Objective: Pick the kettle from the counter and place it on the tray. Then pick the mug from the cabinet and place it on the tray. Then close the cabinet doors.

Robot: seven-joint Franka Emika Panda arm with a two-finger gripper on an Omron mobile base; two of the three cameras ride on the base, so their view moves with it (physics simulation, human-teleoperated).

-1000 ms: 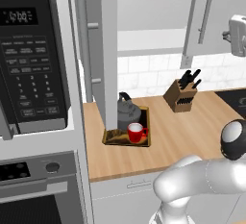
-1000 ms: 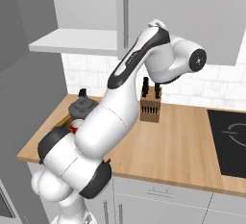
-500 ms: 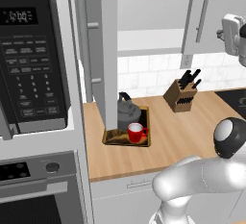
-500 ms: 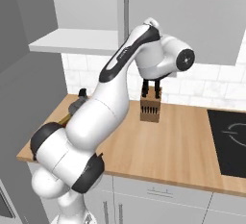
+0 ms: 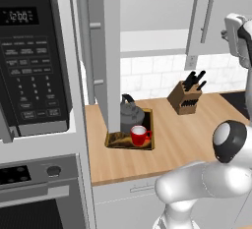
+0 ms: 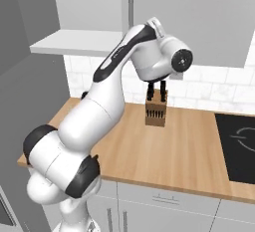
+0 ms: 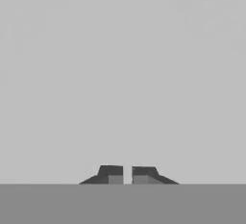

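Observation:
The dark grey kettle (image 5: 130,117) and the red mug (image 5: 139,135) both stand on the patterned tray (image 5: 116,141), at the left end of the wooden counter (image 5: 187,134). The left cabinet door (image 5: 104,51) stands swung out in front of them, leaving the cabinet's pale shelf (image 5: 152,40) open to view. My gripper (image 5: 228,30) is high up against the face of the right cabinet door (image 5: 216,12). From the hand, its fingertips (image 7: 111,174) are nearly together with nothing between them, facing a flat grey panel. In the right base view the gripper (image 6: 154,24) touches the same door (image 6: 199,12).
A wooden knife block (image 5: 186,98) stands at the back of the counter, below my hand. A black microwave (image 5: 32,56) and oven (image 5: 34,188) fill the column to the left. A dark cooktop (image 6: 238,146) lies at the counter's right end.
My hand has shifted a little to the left along the right cabinet door. The kettle, mug, tray and left door stand as before; the right door has swung slightly further shut.

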